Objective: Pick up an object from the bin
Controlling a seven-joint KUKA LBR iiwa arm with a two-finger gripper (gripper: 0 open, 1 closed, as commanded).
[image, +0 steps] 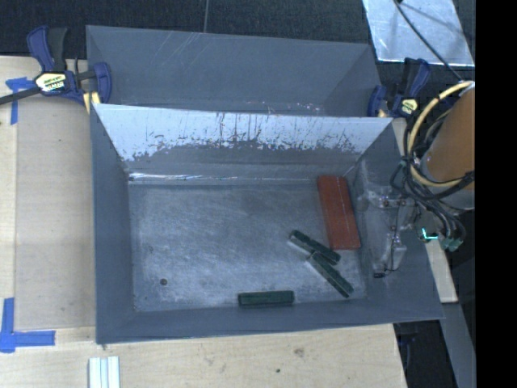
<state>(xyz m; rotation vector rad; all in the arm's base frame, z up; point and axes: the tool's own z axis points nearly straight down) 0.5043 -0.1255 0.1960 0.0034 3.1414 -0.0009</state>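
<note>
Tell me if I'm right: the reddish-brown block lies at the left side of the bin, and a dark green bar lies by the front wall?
Not quite. The camera view shows the reddish-brown block at the right side of the bin, close to the gripper. The dark green bar does lie by the front wall.

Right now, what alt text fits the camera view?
The gripper hangs over the right wall of the grey bin, beside a reddish-brown block. Two dark sticks lie close together by the block's near end; a dark green bar lies at the front.
</note>
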